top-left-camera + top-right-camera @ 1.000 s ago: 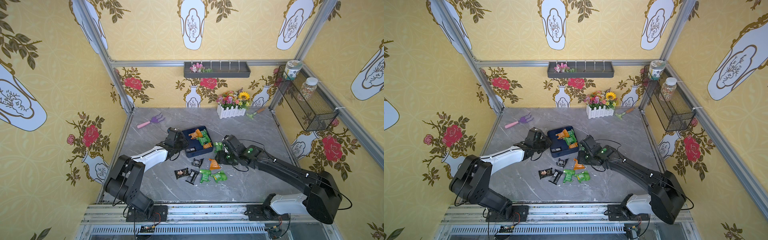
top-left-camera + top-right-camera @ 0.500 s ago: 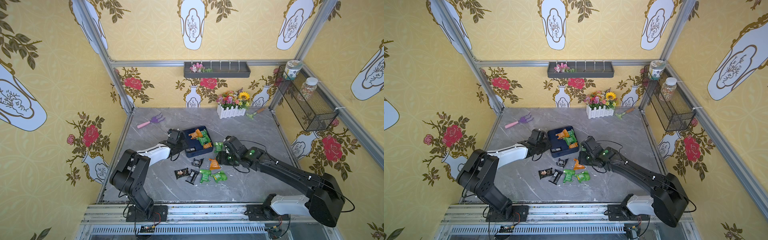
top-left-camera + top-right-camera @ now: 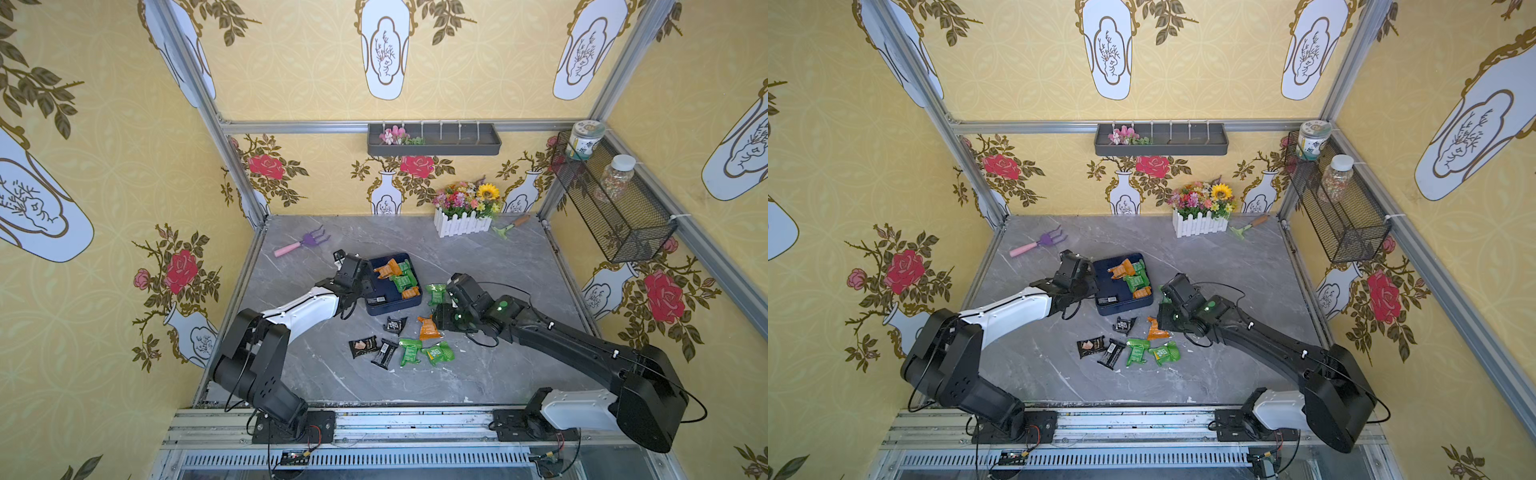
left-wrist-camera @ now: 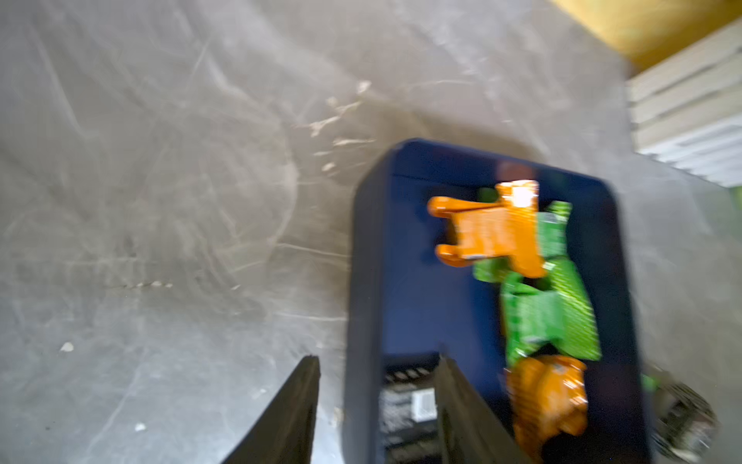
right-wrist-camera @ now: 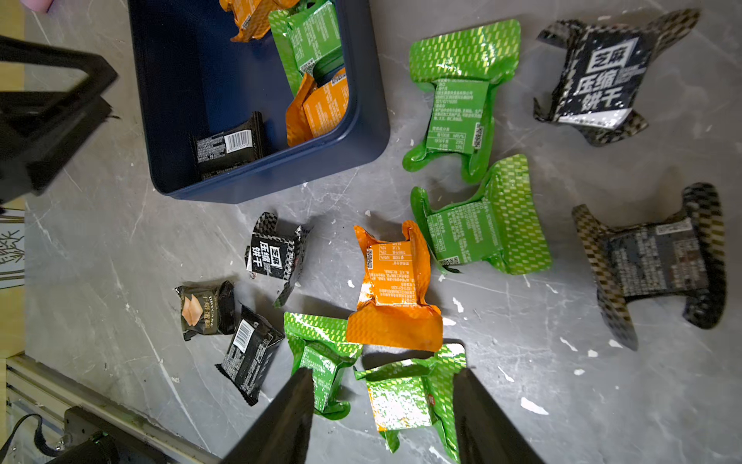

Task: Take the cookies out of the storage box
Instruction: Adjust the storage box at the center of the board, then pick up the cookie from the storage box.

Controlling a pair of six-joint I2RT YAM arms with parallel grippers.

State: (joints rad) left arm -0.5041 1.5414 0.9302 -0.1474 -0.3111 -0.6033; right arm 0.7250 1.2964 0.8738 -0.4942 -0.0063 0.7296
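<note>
Progress: approx 2/3 done, by my count.

**OUT:** 10 of the cookies (image 5: 393, 289) lie loose on the grey tabletop (image 5: 522, 321), per R wrist view: 4 green, 1 orange, 5 black/dark. In a top view only 7 show, e.g. a green pkt (image 3: 435, 293) just beside the box. The rest are hidden under the R arm (image 3: 561, 336).

**IN:** The storage box (image 3: 395, 306) sits flat mid-table, between the 2 arms. Inside it are 2 orange, at least 2 green overlapping (exact no. unclear) and 1 black pkt (image 5: 229, 146) w/ barcode, alone in the near corner. So 5 or 6 to go. The orange and green ones are bunched along the wall on the R arm's side.

**L gripper** (image 4: 377, 361): jaws part-way apart, nothing between them but the box wall, and not touching it. 1 finger is outside over the table, 1 inside above the black pkt. View is blurred, so fine detail is lost. Guess: the black pkt is the next pick.

**R gripper** (image 5: 381, 373): jaws apart, empty as far as seen. It is over the 2 green pkts nearest the front rail, clear of the box.

**Left to do:** Empty the box. The overlapping pkts prob need 1-at-a-time picks. Risk of dragging a neighbour or nudging the box.
</note>
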